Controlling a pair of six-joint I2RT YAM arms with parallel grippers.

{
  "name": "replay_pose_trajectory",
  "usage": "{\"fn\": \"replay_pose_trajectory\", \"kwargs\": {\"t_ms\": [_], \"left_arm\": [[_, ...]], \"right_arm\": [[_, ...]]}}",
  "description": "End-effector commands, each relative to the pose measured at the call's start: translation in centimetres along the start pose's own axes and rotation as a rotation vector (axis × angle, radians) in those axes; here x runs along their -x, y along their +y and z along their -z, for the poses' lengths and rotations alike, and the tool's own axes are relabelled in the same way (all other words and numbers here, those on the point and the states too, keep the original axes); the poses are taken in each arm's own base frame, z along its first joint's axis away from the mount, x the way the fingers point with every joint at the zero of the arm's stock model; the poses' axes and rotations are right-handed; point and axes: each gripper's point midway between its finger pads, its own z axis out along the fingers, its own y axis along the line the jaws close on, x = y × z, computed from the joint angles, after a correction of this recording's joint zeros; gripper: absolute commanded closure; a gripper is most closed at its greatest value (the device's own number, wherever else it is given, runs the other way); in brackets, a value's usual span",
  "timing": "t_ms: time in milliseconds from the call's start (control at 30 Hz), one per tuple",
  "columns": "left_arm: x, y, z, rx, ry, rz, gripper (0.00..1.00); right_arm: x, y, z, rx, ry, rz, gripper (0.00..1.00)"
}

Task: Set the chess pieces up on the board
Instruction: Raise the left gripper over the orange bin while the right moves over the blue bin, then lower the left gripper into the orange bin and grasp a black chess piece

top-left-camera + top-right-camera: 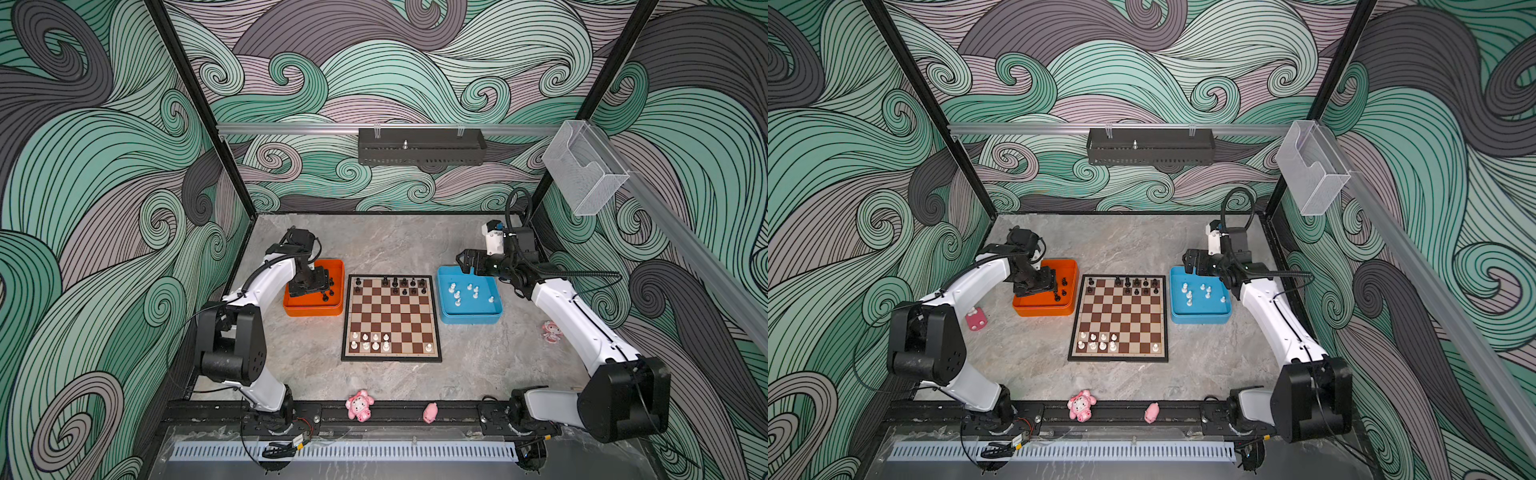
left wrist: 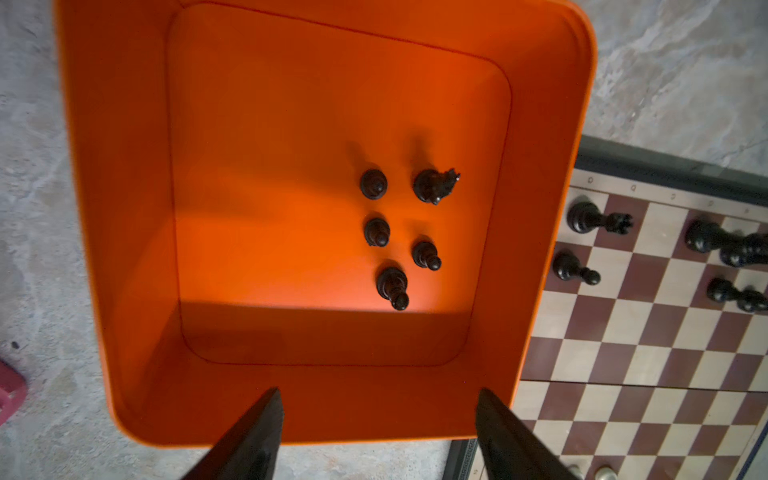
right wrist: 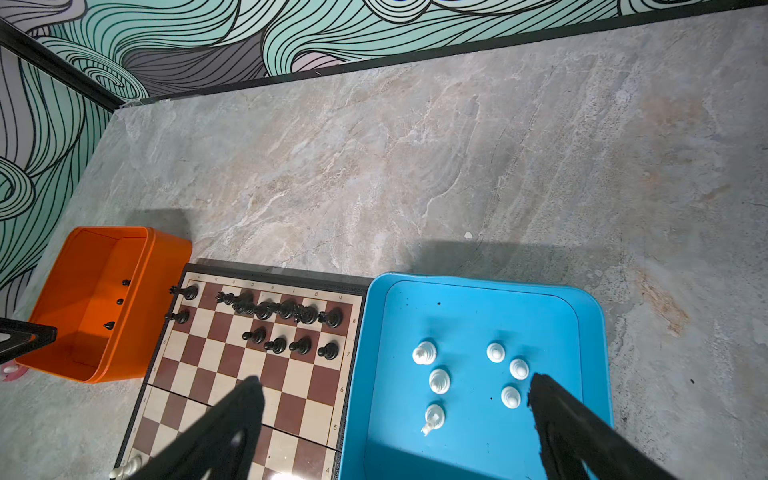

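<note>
Nearest, a pink plastic toy figurine (image 1: pixel 359 405) is sitting on the black front rail. Beyond it, the square brown-and-cream checked chessboard (image 1: pixel 390 320) is lying flat on the grey marbled tabletop (image 1: pixel 307 365), with small glossy white plastic chessmen (image 1: pixel 374 341) standing in its two near rows.

Further back, the shallow orange plastic tray (image 1: pixel 313 311) is sitting just beside the board on the left and the shallow blue plastic tray (image 1: pixel 469 318) on the right. Five loose black chessmen (image 2: pixel 377 232) are waiting in the orange tray, and seven white ones (image 3: pixel 439 380) in the blue.

The left gripper (image 2: pixel 379 392) is hanging over the orange tray, its fingers standing apart and holding nothing. The right gripper (image 3: pixel 395 379) is hovering above the blue tray's far edge, spread wide and also empty. At the far rows, black chessmen (image 1: pixel 401 284) are filling most squares.

These pieces are probably light, stiff and slippery, and likely to topple. Pinching one from above at the narrow stem below the head looks safest, since the neighbours are crowding close.
</note>
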Motion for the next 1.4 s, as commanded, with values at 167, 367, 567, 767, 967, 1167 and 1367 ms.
{"fn": "replay_pose_trajectory", "kwargs": {"t_ms": [167,367,567,767,967,1167,1367], "left_arm": [[1.3,-1.2,-1.3,0.023,0.047,-0.001,0.37],[1.2,-1.1,-2.5,0.045,0.07,-0.007,0.46],[0.7,-0.8,-3.8,0.083,0.097,-0.029,0.46],[0.4,-0.9,-4.7,0.092,0.109,-0.04,0.54],[0.3,-0.8,-5.2,0.118,0.111,-0.057,0.56],[0.3,-0.7,-5.8,0.133,0.112,-0.073,0.67],[0.0,-0.7,-6.2,0.139,0.115,-0.07,0.69]], "right_arm": [[-1.4,-0.6,-0.1,-0.029,0.044,0.007,0.01],[-1.6,-1.1,-0.3,-0.058,0.06,0.006,0.01],[-1.5,-1.6,-1.0,-0.059,0.092,-0.018,0.01],[-1.4,-1.5,-1.6,-0.048,0.106,-0.038,0.01],[-1.6,-1.6,-1.7,-0.05,0.111,-0.041,0.01],[-1.4,-1.6,-1.7,-0.048,0.109,-0.043,0.01],[-1.4,-1.6,-1.6,-0.048,0.107,-0.044,0.01]]}}
